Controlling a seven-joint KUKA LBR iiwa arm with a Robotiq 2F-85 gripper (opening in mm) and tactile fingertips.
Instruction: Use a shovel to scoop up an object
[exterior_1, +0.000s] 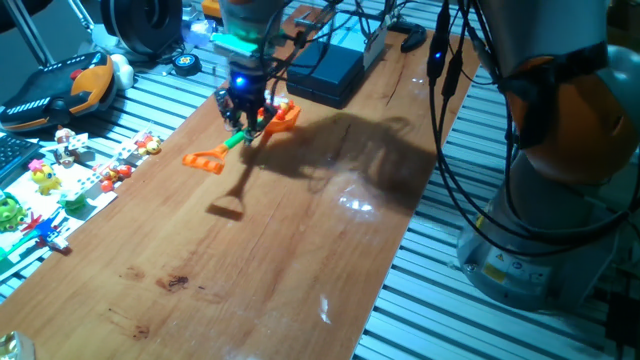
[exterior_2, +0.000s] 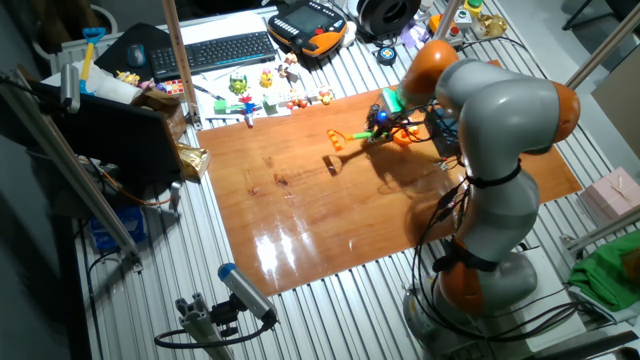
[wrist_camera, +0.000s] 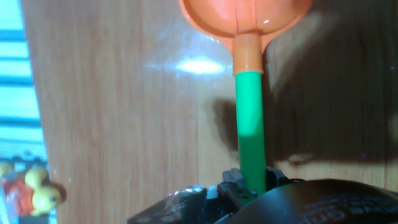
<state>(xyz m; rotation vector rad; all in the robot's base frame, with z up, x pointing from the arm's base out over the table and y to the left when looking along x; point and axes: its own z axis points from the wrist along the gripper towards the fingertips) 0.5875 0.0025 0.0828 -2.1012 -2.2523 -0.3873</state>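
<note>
My gripper (exterior_1: 247, 112) is shut on the green shaft of the shovel (exterior_1: 236, 140) and holds it level above the wooden board. The orange D-loop end (exterior_1: 204, 160) points towards the front left, and the orange scoop blade (exterior_1: 284, 115) points back right. The shovel's shadow falls on the board below. In the hand view the green shaft (wrist_camera: 251, 127) runs up from the fingers to the blade (wrist_camera: 245, 17). The other fixed view shows the gripper (exterior_2: 379, 124) and the shovel (exterior_2: 358, 135). Tiny red and white pieces (exterior_1: 115, 173) lie among toys off the board's left edge; I cannot tell which is the object.
The wooden board (exterior_1: 300, 250) lies on a slatted table. Toy figures (exterior_1: 45, 180) lie along its left edge, and a yellow and red toy (wrist_camera: 30, 194) shows in the hand view. A black box (exterior_1: 325, 72) and cables stand at the back. The arm's base (exterior_1: 540, 200) is at the right.
</note>
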